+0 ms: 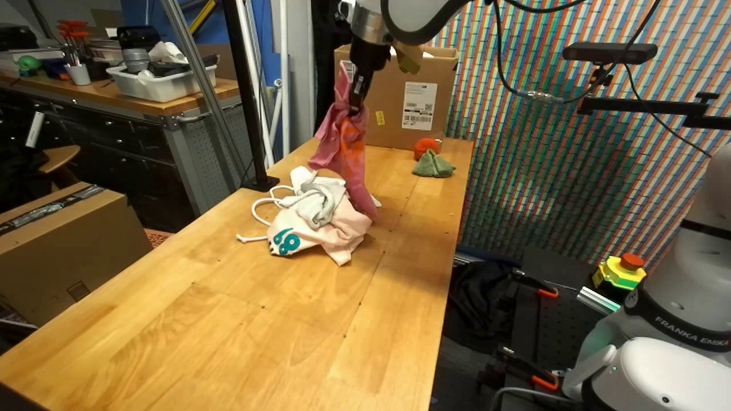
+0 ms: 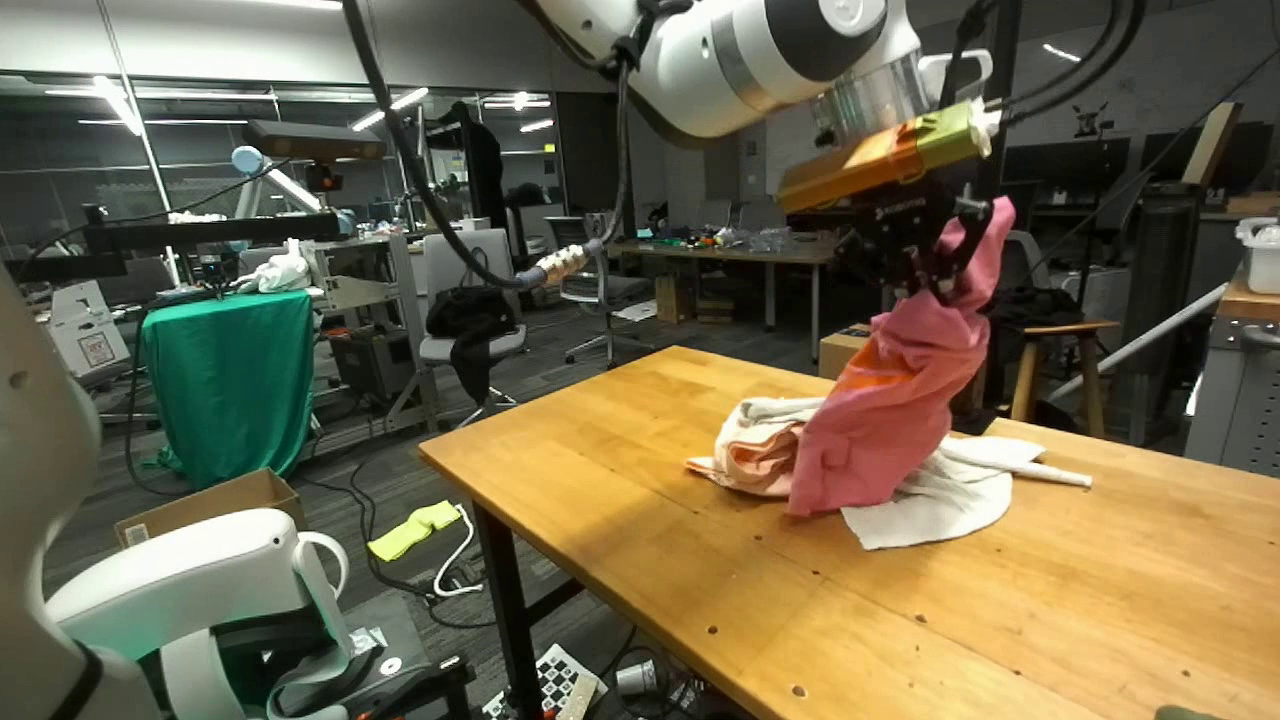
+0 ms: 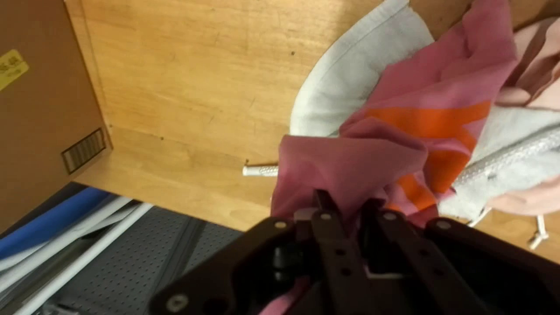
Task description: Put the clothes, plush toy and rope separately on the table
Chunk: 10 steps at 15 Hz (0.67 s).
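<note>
My gripper (image 1: 355,107) is shut on the pink garment (image 2: 890,410), which has orange patches and hangs down from the fingers. In the wrist view the fabric bunches between the fingertips. The garment's lower end reaches the pile on the wooden table (image 1: 320,302); whether it rests there I cannot tell. In that pile are a pale peach cloth with teal lettering (image 1: 320,234) and a whitish cloth (image 2: 950,500). White rope (image 1: 260,208) loops out beside them, one end (image 3: 260,170) showing in the wrist view. A red and green item (image 1: 432,164) lies farther back; whether it is the plush toy I cannot tell.
A tall cardboard box (image 1: 394,97) stands at the table's far end, close behind the gripper in an exterior view. A dark upright post (image 1: 251,114) rises at the table edge near the pile. A second carton (image 1: 74,245) sits on the floor.
</note>
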Each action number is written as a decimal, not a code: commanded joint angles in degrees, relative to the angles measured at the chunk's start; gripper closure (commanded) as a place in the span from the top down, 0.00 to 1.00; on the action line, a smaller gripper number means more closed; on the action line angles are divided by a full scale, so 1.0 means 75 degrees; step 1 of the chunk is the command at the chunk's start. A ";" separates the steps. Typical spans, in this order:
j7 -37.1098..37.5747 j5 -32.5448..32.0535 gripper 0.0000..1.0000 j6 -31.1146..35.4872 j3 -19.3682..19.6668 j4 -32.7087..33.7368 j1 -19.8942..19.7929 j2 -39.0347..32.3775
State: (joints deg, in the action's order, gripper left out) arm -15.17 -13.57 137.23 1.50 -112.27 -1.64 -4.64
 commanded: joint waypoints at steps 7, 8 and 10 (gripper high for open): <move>0.1934 -0.1009 0.09 0.0888 0.0147 0.0859 -0.0151 0.0870; 0.2117 -0.1171 0.09 0.0949 0.0156 0.0967 -0.0180 0.0803; 0.2504 -0.1481 0.09 0.1078 0.0185 0.1172 -0.0228 0.0598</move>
State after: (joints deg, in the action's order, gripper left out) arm -0.92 -21.09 142.78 2.78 -106.28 -2.59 1.94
